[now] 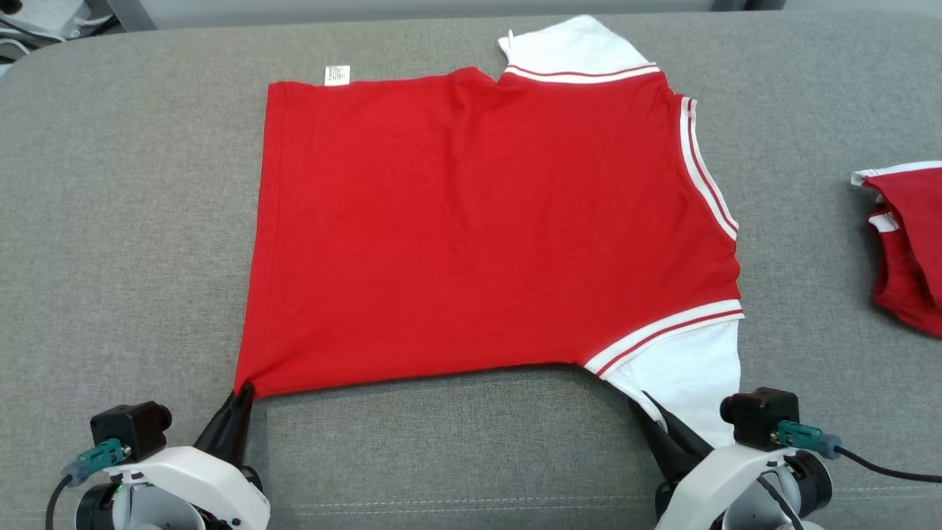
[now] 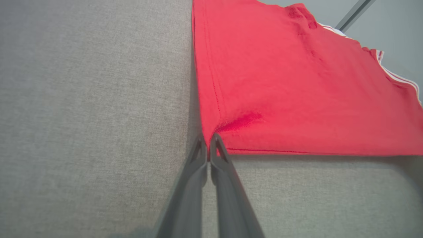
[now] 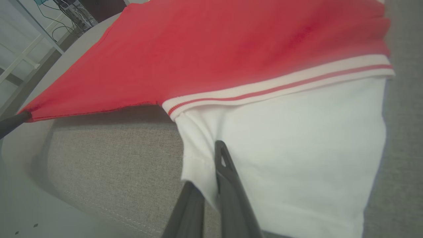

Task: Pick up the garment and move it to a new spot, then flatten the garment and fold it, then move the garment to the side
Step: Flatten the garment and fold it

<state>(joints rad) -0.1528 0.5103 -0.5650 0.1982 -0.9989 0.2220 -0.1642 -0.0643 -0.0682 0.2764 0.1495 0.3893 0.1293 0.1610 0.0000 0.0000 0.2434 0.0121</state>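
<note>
A red T-shirt [image 1: 486, 228], likely soft, light and limp, lies flat mid-frame on grey upholstery [image 1: 132, 243], with the left gripper [image 1: 241, 394] clamped on its lower-left hem corner [image 1: 254, 383] and the right gripper [image 1: 644, 403] clamped on the white sleeve [image 1: 684, 368] at lower right.

1. Head view: high up, faces forward and down, mid range. Whole garment [image 1: 486, 221] sits centre frame on the grey cushion [image 1: 132, 221].
2. Left wrist view: low, very close, looks along the left gripper [image 2: 207, 142] at the hem corner, centre frame.
3. Right wrist view: low, close, looks along the right gripper [image 3: 208, 178] at the white sleeve [image 3: 297, 148].
4. Shared by all three: the garment's near edge.
</note>
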